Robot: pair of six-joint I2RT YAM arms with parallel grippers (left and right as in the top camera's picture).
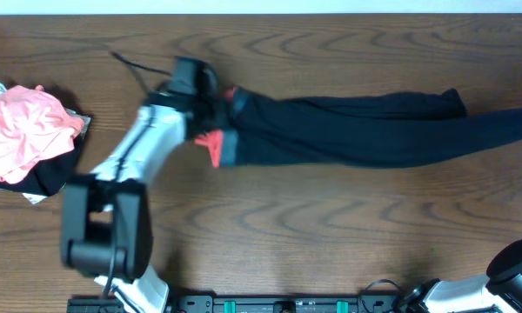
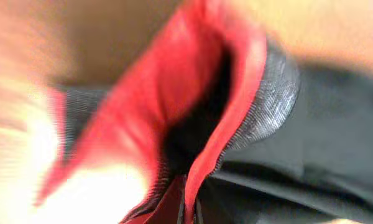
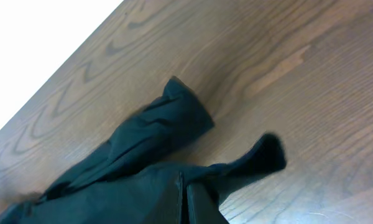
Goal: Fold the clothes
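Soft, light and stretchy, the leggings (image 1: pixel 357 130) are lying across the far table (image 1: pixel 331 226), legs trailing right, the left gripper (image 1: pixel 210 103) clenching their firmer waistband (image 2: pixel 267 93), likely the surest hold, the right gripper (image 3: pixel 185 186) closed on one leg.

Matt black cloth leggings (image 1: pixel 374 130), ribbed grey waistband (image 2: pixel 276 93), on a smooth grained wood table (image 1: pixel 331 226).

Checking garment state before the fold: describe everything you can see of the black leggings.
The leggings are black, thin and stretchy-looking, with a heathered grey waistband edged in coral-red. They lie crumpled lengthwise across the wooden table, waistband on the left arm's side. The two narrow legs are bunched together and run to the right. Both cuffs show in the right wrist view, slightly apart. The left gripper is closed on the waistband, whose rim gapes open. The right gripper holds one leg.
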